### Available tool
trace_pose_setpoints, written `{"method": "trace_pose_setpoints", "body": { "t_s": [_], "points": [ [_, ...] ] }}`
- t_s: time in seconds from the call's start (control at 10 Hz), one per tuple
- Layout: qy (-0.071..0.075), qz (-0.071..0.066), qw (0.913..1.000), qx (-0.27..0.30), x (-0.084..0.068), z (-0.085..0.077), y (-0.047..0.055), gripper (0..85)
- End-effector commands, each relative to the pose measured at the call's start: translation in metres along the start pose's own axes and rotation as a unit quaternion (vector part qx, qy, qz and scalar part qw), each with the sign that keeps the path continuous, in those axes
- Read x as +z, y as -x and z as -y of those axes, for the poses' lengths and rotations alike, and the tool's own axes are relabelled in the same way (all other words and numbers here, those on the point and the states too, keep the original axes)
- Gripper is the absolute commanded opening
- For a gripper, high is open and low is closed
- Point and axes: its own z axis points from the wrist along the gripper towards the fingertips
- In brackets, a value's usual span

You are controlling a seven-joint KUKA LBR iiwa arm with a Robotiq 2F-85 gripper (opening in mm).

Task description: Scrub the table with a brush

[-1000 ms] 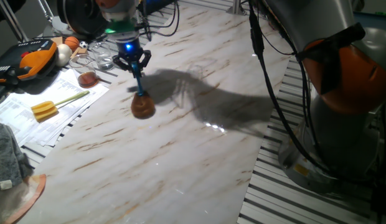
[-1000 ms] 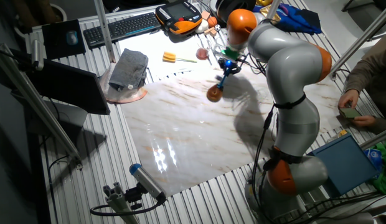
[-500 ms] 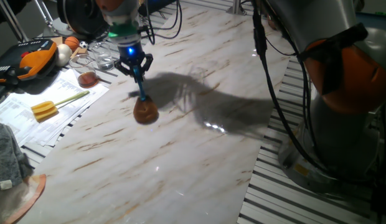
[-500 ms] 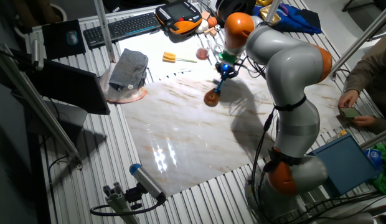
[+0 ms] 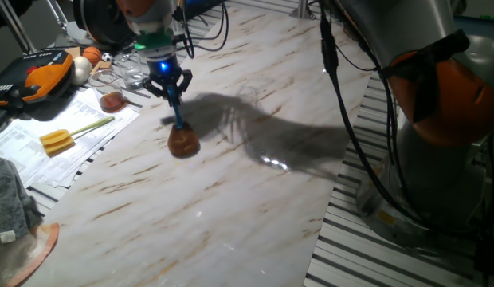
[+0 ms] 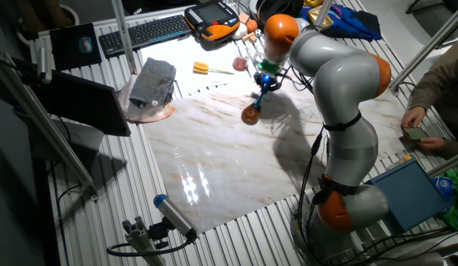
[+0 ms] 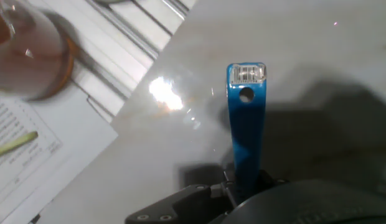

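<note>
The white marble-look table (image 5: pixel 231 199) fills the fixed views, and also shows in the other fixed view (image 6: pixel 221 162) and the hand view (image 7: pixel 292 43). My gripper (image 5: pixel 168 83) is shut on the top of the brush's thin blue handle (image 5: pixel 177 112). The brush stands nearly upright, tilted a little, with its brown bristle head (image 5: pixel 183 143) resting on the slab near its far left part. The other fixed view shows the same gripper (image 6: pixel 264 78) and brush head (image 6: pixel 250 114). In the hand view the blue handle (image 7: pixel 246 130) rises from between my fingers; the bristle head does not show there.
Left of the slab lie papers (image 5: pixel 68 147) with a yellow-headed tool (image 5: pixel 57 140), a glass with brown liquid (image 5: pixel 112 100), an orange-black pendant (image 5: pixel 41 76) and a grey cloth (image 5: pixel 9 199). A keyboard (image 6: pixel 144 31) and a person's hands (image 6: pixel 415 125) flank the table. The arm's base (image 5: pixel 438 143) stands at right.
The gripper and brush shifted slightly over the slab, the head sliding a little toward the near side and then left. The grip on the handle is unchanged.
</note>
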Motion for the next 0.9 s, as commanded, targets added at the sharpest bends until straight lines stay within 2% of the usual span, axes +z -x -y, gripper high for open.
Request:
{"method": "trace_pose_setpoints", "body": {
  "t_s": [0.0,0.1,0.3,0.4,0.6,0.7,0.8],
  "points": [
    [0.003,-0.002,1.0,-0.003,0.002,0.006,0.009,0.0],
    [0.006,-0.01,0.9999,-0.001,0.001,0.005,0.004,0.0],
    [0.0,-0.017,0.9995,0.025,-0.008,0.005,-0.03,0.0],
    [-0.003,-0.013,0.9991,0.041,-0.009,0.005,-0.048,0.0],
    [-0.003,-0.003,0.9981,0.062,-0.005,0.001,-0.073,0.0],
    [-0.005,0.001,0.9979,0.065,-0.003,-0.003,-0.075,0.0],
    [-0.004,0.001,0.998,0.062,-0.002,-0.004,-0.069,0.0]
  ]
}}
